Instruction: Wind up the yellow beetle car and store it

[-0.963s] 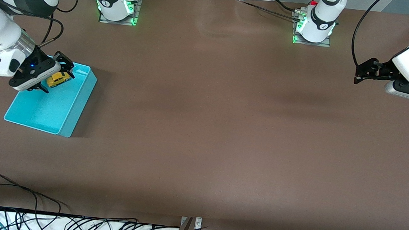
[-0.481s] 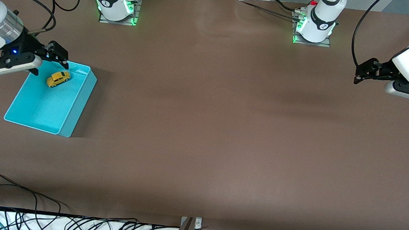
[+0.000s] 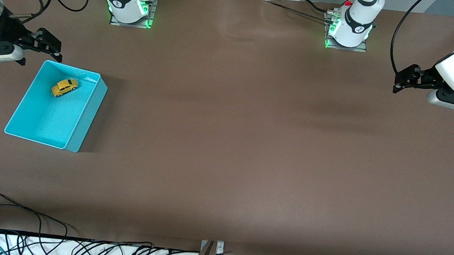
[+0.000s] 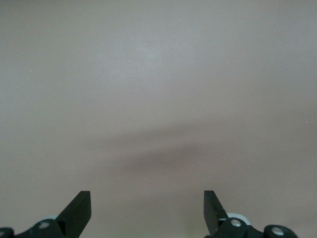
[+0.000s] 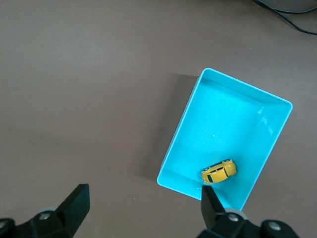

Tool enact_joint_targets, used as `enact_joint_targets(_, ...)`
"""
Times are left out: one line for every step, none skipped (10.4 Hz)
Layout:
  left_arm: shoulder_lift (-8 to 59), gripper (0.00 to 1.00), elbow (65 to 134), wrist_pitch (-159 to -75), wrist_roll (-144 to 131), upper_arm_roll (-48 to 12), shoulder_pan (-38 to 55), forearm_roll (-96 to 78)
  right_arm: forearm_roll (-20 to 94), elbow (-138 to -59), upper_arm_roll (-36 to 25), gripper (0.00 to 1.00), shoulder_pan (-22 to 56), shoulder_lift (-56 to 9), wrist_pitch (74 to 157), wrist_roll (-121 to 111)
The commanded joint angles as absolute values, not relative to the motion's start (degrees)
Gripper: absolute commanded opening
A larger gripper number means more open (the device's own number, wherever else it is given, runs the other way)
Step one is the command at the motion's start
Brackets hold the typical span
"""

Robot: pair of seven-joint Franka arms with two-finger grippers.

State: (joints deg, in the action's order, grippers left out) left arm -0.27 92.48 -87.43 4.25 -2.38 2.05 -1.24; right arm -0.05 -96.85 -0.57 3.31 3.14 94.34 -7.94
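Note:
The yellow beetle car [image 3: 64,87] lies on the floor of the turquoise bin [image 3: 86,117], at the bin's end nearest the robot bases. It also shows in the right wrist view [image 5: 219,171] inside the bin [image 5: 178,139]. My right gripper [image 3: 47,46] is open and empty, up in the air over the bare table just past the bin's corner at the right arm's end. My left gripper [image 3: 404,79] is open and empty, waiting over the table at the left arm's end; its wrist view shows only its fingertips [image 4: 79,208] and brown table.
The brown table [image 3: 231,124] is bare apart from the bin. The two arm bases [image 3: 129,2] [image 3: 349,25] stand at the table's edge farthest from the front camera. Cables [image 3: 18,216] lie along the nearest edge.
My right gripper let go of the yellow car in the bin, then rose and drew back out of the bin toward the right arm's end. The left arm has not moved.

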Motion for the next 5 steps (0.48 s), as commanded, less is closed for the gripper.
enact_joint_targets(0.62, 1.0, 90.44, -86.13, 4.22, -2.2, 2.02, -2.37, -1.41, -95.19, -2.55, 1.0, 4.75, 2.46, 93.25, -6.77)
enact_joint_targets(0.62, 1.0, 90.44, -86.13, 4.22, -2.2, 2.02, -2.29, -1.58, -95.27, -2.55, 1.0, 4.75, 2.37, 93.34, -6.68)
enact_joint_targets(0.62, 1.0, 90.44, -86.13, 4.22, -2.2, 2.02, -2.29, -1.5, -95.36, -2.55, 1.0, 4.75, 2.37, 93.34, -6.51)
enact_joint_targets(0.62, 1.0, 90.44, -86.13, 4.22, -2.2, 2.02, -2.29, -1.23, -95.36, -2.55, 1.0, 4.75, 2.37, 93.34, -6.42)
enact_joint_targets(0.62, 1.0, 90.44, -86.13, 4.22, -2.2, 2.02, -2.29, -1.14, -95.36, -2.55, 1.0, 4.75, 2.11, 93.17, -6.42)
